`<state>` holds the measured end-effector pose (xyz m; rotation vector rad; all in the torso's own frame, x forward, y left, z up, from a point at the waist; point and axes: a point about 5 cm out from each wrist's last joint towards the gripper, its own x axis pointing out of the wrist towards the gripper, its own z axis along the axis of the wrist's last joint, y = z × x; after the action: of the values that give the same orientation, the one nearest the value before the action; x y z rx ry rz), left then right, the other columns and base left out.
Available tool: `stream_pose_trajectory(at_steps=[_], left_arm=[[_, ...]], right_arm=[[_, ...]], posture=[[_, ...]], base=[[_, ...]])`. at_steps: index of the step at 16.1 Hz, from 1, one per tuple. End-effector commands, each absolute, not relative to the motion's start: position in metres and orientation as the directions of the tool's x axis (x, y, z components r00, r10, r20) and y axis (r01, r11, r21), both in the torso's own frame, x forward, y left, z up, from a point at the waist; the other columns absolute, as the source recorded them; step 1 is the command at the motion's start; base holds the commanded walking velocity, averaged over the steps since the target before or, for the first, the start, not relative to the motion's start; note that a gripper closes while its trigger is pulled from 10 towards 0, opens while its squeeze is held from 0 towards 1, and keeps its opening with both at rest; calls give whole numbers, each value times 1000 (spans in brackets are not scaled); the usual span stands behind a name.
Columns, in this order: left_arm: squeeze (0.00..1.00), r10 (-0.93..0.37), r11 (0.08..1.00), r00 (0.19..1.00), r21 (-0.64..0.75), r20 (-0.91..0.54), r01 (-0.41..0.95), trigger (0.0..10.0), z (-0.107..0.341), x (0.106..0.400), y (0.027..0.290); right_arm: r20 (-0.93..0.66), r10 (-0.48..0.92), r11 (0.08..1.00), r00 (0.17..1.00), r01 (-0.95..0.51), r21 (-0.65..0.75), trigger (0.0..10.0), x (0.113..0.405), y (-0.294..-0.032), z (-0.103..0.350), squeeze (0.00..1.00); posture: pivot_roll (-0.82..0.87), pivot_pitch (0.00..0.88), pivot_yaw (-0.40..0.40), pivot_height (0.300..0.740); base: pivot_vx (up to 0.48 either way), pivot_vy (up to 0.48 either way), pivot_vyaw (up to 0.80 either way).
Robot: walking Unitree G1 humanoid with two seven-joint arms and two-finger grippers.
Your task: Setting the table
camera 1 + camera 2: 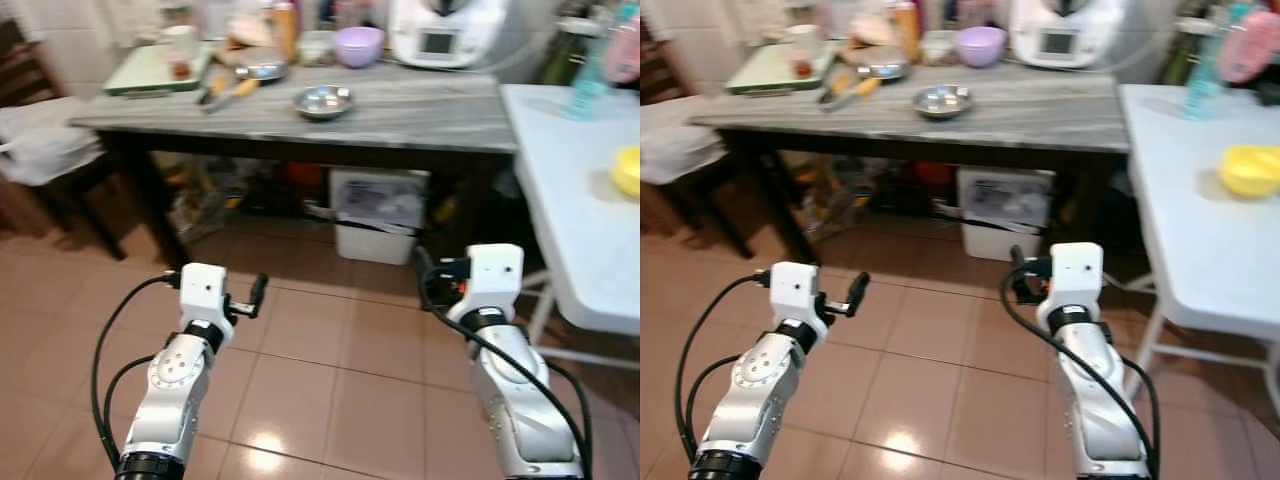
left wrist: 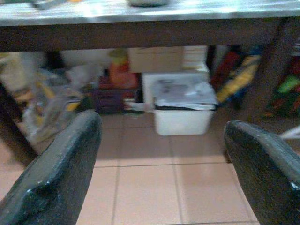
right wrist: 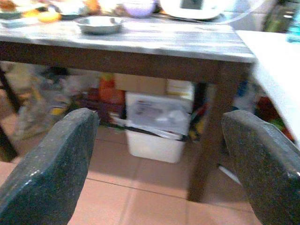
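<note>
Steel bowl [image 1: 322,101] sits on the blurred grey table [image 1: 420,115]; both grippers, left [image 2: 159,164] and right [image 3: 159,159], hover spread, empty.

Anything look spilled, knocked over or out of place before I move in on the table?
Nothing spilled or tipped. The steel bowl and purple bowl sit upright on the grey table, the yellow bowl on the white table. Left gripper and right gripper are open, empty, above the floor.
</note>
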<state>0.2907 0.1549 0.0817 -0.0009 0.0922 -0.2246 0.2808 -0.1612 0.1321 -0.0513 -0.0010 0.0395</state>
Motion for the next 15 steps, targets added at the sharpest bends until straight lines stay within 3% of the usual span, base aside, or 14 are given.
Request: stream_pose_trajectory(at_steps=[1, 6, 15], left_arm=[[0, -226, 974, 972, 2, -66, 226, 10000, 88, 292, 157], [0, -238, 971, 969, -9, -67, 238, 10000, 88, 290, 155], [0, -251, 968, 965, -7, -72, 251, 10000, 88, 290, 155]], right_arm=[[14, 37, 998, 999, -37, -42, 10000, 281, -160, 136, 0], [21, 41, 998, 999, -40, -43, 10000, 280, -158, 136, 0], [22, 25, 999, 999, -24, -45, 10000, 279, -161, 135, 0]], posture=[[-71, 67, 51, 740], [-69, 71, 53, 740], [-69, 69, 60, 740]], base=[[0, 0, -638], [0, 0, -128], [0, -343, 0]])
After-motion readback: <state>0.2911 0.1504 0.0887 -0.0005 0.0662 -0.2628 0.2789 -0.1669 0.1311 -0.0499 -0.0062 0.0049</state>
